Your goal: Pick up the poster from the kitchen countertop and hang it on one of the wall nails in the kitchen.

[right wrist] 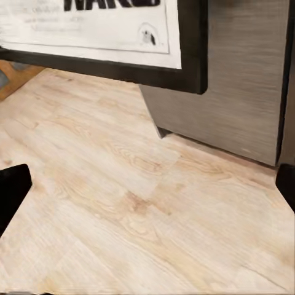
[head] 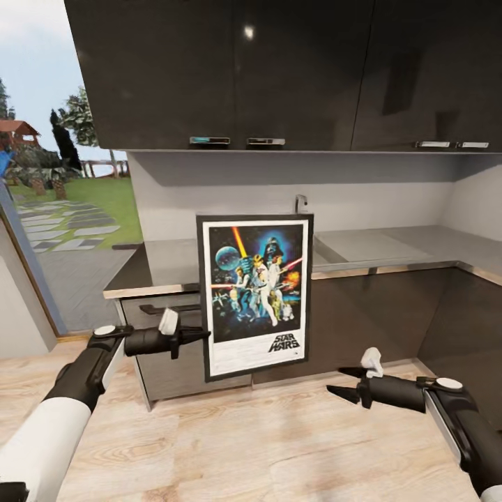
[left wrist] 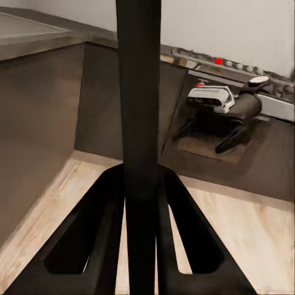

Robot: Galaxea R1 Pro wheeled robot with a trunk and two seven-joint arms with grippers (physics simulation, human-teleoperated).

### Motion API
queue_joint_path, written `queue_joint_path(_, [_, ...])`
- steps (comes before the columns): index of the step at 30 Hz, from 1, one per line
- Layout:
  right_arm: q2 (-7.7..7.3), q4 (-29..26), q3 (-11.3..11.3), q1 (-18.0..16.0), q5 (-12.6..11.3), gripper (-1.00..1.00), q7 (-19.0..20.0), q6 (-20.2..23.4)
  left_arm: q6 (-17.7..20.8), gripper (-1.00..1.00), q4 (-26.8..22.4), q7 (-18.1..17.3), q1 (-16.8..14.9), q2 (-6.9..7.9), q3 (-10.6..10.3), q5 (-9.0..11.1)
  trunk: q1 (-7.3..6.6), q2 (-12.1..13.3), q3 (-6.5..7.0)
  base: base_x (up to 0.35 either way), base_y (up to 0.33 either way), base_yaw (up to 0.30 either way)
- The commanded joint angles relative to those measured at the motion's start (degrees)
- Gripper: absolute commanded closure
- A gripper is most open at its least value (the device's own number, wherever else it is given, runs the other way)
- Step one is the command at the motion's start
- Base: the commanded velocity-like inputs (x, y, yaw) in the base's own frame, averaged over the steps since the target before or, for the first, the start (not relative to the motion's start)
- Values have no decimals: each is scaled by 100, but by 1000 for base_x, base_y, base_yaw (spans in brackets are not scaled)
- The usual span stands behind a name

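One edge-pinch only: left gripper (head: 199, 337) clamped on poster (head: 255, 293), right gripper (head: 341, 383) spread empty; could swing, slip.

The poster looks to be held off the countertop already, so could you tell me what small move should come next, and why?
Probably lower the poster a little and shift it slightly right, still facing the kitchen countertop. The left gripper is shut on the left edge of the poster, which hangs upright in front of the dark cabinets, clear of the slab. The right gripper hangs open and free.
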Motion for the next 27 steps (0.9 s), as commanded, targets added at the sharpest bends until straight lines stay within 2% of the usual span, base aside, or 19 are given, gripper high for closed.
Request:
queue_joint_path(1, [-38,87,-5,-54,-20,-100,138,79,-24,100,16,-52,-4,1,1,-2,0,-4,-6,0,0,0])
queue_joint_path(4, [-176,363,-7,-302,-21,-100,711,136,-253,100,79,-230,-4,0,2,-45,0,-4,-6,0,0,0])
queue_joint_path(7, [-273,446,-8,-407,-16,-100,958,156,-315,100,158,-355,-4,2,2,-60,0,-4,-6,0,0,0])
queue_joint_path(9, [-416,545,-8,-475,-17,-100,1123,169,-360,100,260,-511,-4,6,2,-69,0,-4,-6,0,0,0])
queue_joint_path(12, [-491,630,-6,-512,-11,-100,1203,169,-385,100,328,-601,-4,7,2,-74,0,-4,-6,0,0,0])
queue_joint_path(17, [-518,665,17,-527,2,-100,1454,146,-486,100,379,-640,-4,6,0,-98,0,-4,-6,0,0,0])
queue_joint_path(19, [-522,670,30,-530,5,-100,1712,129,-574,100,434,-651,-4,6,1,-201,0,-4,-6,0,0,0])
queue_joint_path(21, [-524,672,41,-531,10,-100,1802,116,-604,100,456,-654,-4,5,1,-260,0,-4,-6,0,0,0])
queue_joint_path(27, [-518,675,82,-531,15,-100,1881,98,-630,100,475,-662,-4,1,1,-311,0,-4,-6,0,0,0])
